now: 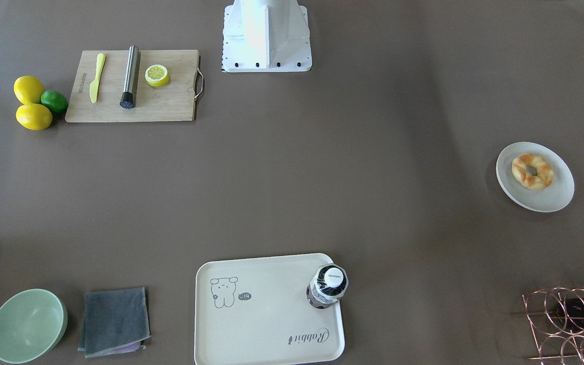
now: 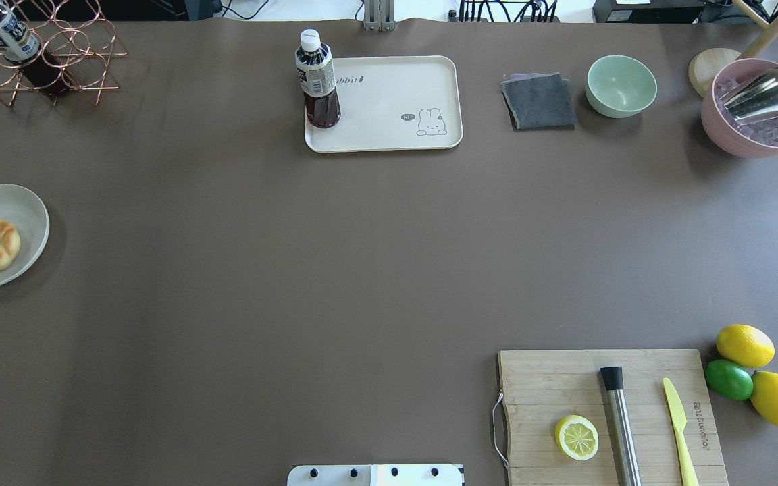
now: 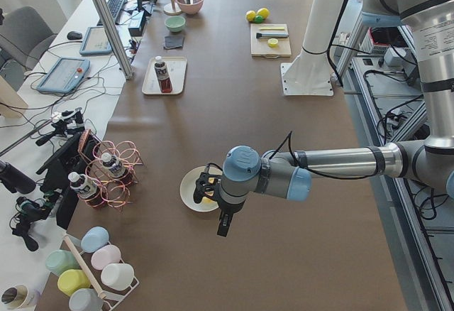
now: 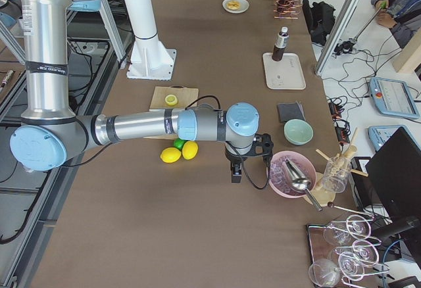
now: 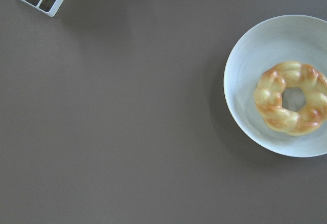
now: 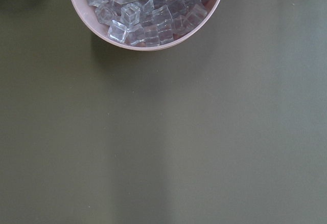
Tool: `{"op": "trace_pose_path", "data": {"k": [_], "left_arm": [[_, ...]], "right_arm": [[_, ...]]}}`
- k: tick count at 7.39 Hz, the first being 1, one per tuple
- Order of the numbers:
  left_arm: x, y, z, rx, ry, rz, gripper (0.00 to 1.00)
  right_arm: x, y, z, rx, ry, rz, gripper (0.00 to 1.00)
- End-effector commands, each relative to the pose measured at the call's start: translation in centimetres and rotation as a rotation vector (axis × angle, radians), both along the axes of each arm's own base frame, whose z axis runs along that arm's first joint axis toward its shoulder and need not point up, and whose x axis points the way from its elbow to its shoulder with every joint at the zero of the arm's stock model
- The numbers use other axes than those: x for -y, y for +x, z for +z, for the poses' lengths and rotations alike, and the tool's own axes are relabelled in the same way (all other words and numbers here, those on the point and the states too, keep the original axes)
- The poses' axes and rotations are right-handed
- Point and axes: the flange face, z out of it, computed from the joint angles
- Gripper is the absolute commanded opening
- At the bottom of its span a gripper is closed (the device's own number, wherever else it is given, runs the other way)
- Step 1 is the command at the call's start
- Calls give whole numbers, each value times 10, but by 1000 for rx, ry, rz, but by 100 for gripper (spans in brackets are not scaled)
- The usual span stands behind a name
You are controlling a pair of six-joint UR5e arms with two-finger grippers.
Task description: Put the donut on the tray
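Hanging near desk's left edge, close to plate (image 5: 245, 65): left gripper (image 3: 223, 224), finger spread impossible to tell; same for right gripper (image 4: 235, 171) near right edge. Lying on plate: donut (image 5: 292, 98), probably light, soft, glaze slippery; pinch gently across one side of ring. Far edge, middle: tray (image 2: 396, 101), bottle (image 2: 318, 81) on it.
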Motion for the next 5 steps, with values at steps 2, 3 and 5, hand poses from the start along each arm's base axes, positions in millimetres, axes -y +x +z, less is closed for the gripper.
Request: {"op": "trace_pose_path", "data": {"k": [2, 3, 5], "left_arm": [[-2, 2, 29, -8, -34, -25, 97], [8, 29, 24, -23, -61, -41, 97], [26, 70, 57, -33, -52, 14, 97]], "right_arm": [[-4, 0, 1, 2, 2, -1, 100], [-8, 0, 4, 5, -6, -1, 100], [-11, -2, 5, 8, -1, -7, 100]]}}
